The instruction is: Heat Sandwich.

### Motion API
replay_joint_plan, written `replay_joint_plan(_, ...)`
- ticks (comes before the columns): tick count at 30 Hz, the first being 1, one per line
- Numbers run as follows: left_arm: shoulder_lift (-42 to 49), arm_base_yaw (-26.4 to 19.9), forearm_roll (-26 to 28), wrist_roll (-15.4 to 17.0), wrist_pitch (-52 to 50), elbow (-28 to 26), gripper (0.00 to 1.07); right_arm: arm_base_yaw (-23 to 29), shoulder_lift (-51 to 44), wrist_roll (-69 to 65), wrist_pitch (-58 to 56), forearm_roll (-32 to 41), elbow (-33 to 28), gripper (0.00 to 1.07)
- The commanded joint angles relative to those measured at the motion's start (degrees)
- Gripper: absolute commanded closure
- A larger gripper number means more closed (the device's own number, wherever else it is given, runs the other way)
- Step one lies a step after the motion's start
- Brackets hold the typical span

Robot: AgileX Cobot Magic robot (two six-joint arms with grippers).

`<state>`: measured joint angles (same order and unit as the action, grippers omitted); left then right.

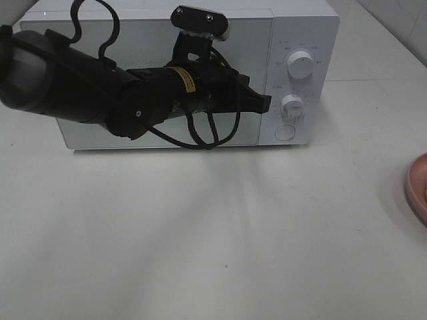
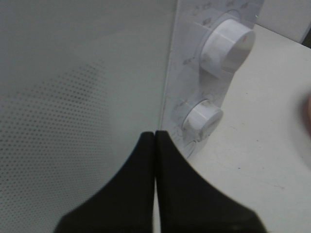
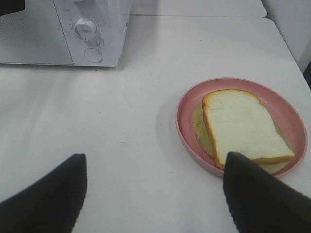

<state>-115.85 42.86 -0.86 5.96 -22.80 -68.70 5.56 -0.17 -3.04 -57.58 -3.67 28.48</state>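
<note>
high: looks down at microwave point(image 1: 180, 73) front | left wrist: close on it | right wrist: farther, sees it too

Sandwich point(image 3: 240, 127) on plate point(image 3: 187, 104) — right of microwave point(image 3: 63, 34)

Nothing readable anywhere. Small grey markings ringed around the upper dial point(image 1: 301, 65) and the lower dial point(image 1: 291, 105) on the microwave's control panel point(image 1: 299, 40), too small and blurred to make out in any view. A yellow label point(image 1: 186, 81) with dark print stuck on the left arm point(image 1: 100, 87), likewise too fine to read.
</note>
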Motion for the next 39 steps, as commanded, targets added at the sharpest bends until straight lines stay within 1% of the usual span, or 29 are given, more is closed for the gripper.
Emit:
replay_joint_plan(1, 2.8, 0.7, 0.4, -0.2, -0.6, 2.7, 1.07, -0.1, -1.7, -0.1, 0.5, -0.2, -0.1, 0.32)
replay_joint_plan(3, 3.5, 0.9, 0.4, -0.2, -0.6, 3.7, 1.07, -0.1, -1.7, -0.1, 0.5, -0.2, -0.1, 0.32)
replay_joint_plan(4, 4.1, 1.3, 0.4, -0.2, -0.6, 4.8, 1.07, -0.1, -1.7, -0.1, 0.5, -0.2, -0.1, 0.32)
replay_joint_plan(5, 5.7, 1.6, 0.4, -0.2, -0.6, 7.0, 1.07, -0.1, -1.7, -0.1, 0.5, -0.2, -0.1, 0.32)
replay_joint_plan(7, 7.3, 2.2, 0.4, -0.1, -0.6, 9.2, 1.07, -0.1, -1.7, -0.1, 0.5, -0.2, -0.1, 0.32)
replay_joint_plan(8, 7.3, 2.2, 0.4, -0.1, -0.6, 9.2, 1.07, -0.1, -1.7, -0.1, 0.5, -0.2, -0.1, 0.32)
replay_joint_plan(9, 8.8, 2.5, 0.5, 0.7, -0.5, 11.0, 1.07, -0.1, -1.7, -0.1, 0.5, -0.2, -0.1, 0.32)
replay_joint_plan(10, 9.6, 2.5, 0.5, 1.5, 0.1, 11.9, 1.01, -0.1, -1.7, -0.1, 0.5, -0.2, -0.1, 0.32)
replay_joint_plan(11, 10.3, 2.5, 0.5, 2.0, 1.1, 12.5, 0.94, -0.1, -1.7, -0.1, 0.5, -0.2, -0.1, 0.32)
replay_joint_plan(12, 11.1, 2.5, 0.3, 2.6, 2.6, 13.2, 0.81, -0.1, -1.7, -0.1, 0.5, -0.2, -0.1, 0.32)
replay_joint_plan(13, 11.1, 2.5, 0.3, 2.6, 2.6, 13.2, 0.81, -0.1, -1.7, -0.1, 0.5, -0.2, -0.1, 0.32)
replay_joint_plan(14, 12.7, 2.5, 0.4, 3.4, 5.8, 14.1, 0.43, -0.1, -1.7, -0.1, 0.5, -0.2, -0.1, 0.32)
replay_joint_plan(15, 13.5, 2.5, 0.5, 4.1, 7.8, 14.2, 0.23, -0.1, -1.7, -0.1, 0.5, -0.2, -0.1, 0.32)
replay_joint_plan(16, 14.1, 2.5, 0.5, 4.4, 9.6, 14.2, 0.08, -0.1, -1.7, -0.1, 0.5, -0.2, -0.1, 0.32)
replay_joint_plan(17, 14.1, 2.5, 0.5, 4.4, 9.6, 14.2, 0.08, -0.1, -1.7, -0.1, 0.5, -0.2, -0.1, 0.32)
replay_joint_plan(19, 15.8, 2.5, 0.5, 4.6, 14.7, 14.2, 0.08, -0.1, -1.7, -0.1, 0.5, -0.2, -0.1, 0.32)
replay_joint_plan(21, 16.2, 2.5, 0.5, 4.6, 16.4, 14.2, 0.09, -0.1, -1.7, -0.1, 0.5, -0.2, -0.1, 0.32)
replay_joint_plan(24, 18.0, 2.5, 0.5, 4.6, 23.4, 14.1, 0.09, -0.1, -1.7, -0.1, 0.5, -0.2, -0.1, 0.32)
replay_joint_plan(25, 19.2, 2.5, 0.5, 4.6, 28.1, 14.1, 0.09, -0.1, -1.7, -0.1, 0.5, -0.2, -0.1, 0.32)
replay_joint_plan(26, 19.2, 2.5, 0.5, 4.6, 28.1, 14.1, 0.09, -0.1, -1.7, -0.1, 0.5, -0.2, -0.1, 0.32)
replay_joint_plan(29, 21.1, 2.5, 0.5, 4.6, 35.0, 14.0, 0.09, -0.1, -1.7, -0.1, 0.5, -0.2, -0.1, 0.32)
replay_joint_plan(30, 22.4, 2.2, 0.5, 4.9, 39.1, 14.0, 0.09, -0.1, -1.7, -0.1, 0.5, -0.2, -0.1, 0.32)
replay_joint_plan(31, 22.4, 2.2, 0.5, 4.9, 39.1, 14.0, 0.09, -0.1, -1.7, -0.1, 0.5, -0.2, -0.1, 0.32)
replay_joint_plan(34, 24.4, 1.0, 0.5, 5.0, 45.4, 14.0, 0.09, -0.1, -1.7, -0.1, 0.5, -0.2, -0.1, 0.32)
replay_joint_plan(35, 24.4, 1.0, 0.5, 5.0, 45.4, 14.0, 0.09, -0.1, -1.7, -0.1, 0.5, -0.2, -0.1, 0.32)
replay_joint_plan(36, 25.6, -0.2, 0.5, 5.0, 48.8, 14.0, 0.09, -0.1, -1.7, -0.1, 0.5, -0.2, -0.1, 0.32)
replay_joint_plan(38, 26.8, -1.8, 0.9, 4.9, 52.0, 14.0, 0.1, -0.1, -1.7, -0.1, 0.5, -0.2, -0.1, 0.32)
replay_joint_plan(39, 27.8, -3.4, 0.9, 5.0, 54.8, 14.0, 0.1, -0.1, -1.7, -0.1, 0.5, -0.2, -0.1, 0.32)
